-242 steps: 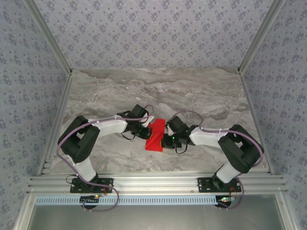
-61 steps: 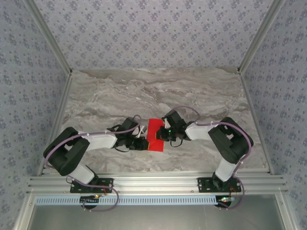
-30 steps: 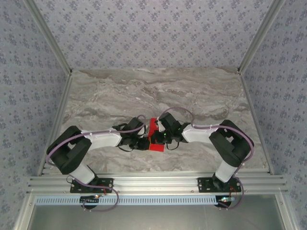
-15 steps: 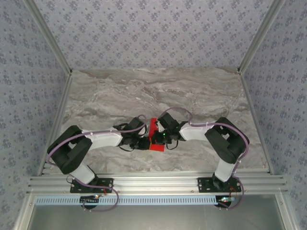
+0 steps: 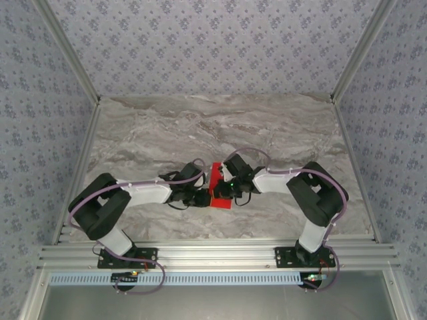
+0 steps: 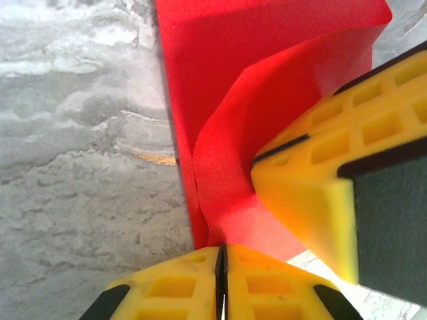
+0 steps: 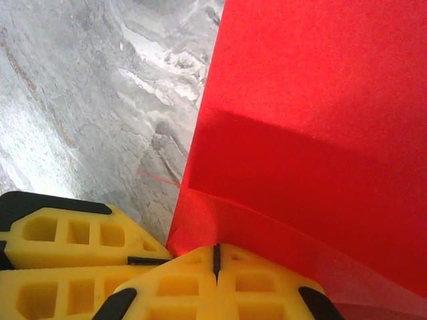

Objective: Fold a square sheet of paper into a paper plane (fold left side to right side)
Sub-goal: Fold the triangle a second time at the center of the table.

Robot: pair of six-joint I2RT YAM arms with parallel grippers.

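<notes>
The square sheet of paper [image 5: 215, 173] is bright red and lies part-folded on the marble between the two grippers. In the left wrist view the paper [image 6: 253, 80] has a flap curling up from a crease along its left edge. My left gripper [image 6: 221, 257] is slightly open at the near end of that crease. It sits at the paper's left side [image 5: 203, 197]. My right gripper [image 7: 215, 257] is shut, with its tips pressed down on the folded layer of paper [image 7: 320, 120]. It stands right next to the left one [image 5: 222, 189]. The right gripper's fingers [image 6: 313, 193] lean against the raised flap.
The grey marble table [image 5: 200, 127] stretches away behind the paper. Aluminium posts and patterned walls close it in on three sides. A metal rail [image 5: 213, 253] with both arm bases runs along the near edge. The left gripper's fingers [image 7: 67, 247] lie close beside the right gripper.
Both grippers have stayed together at the paper, and the right one has shifted slightly left. The raised red flap now lies lower and the visible paper looks narrower.
</notes>
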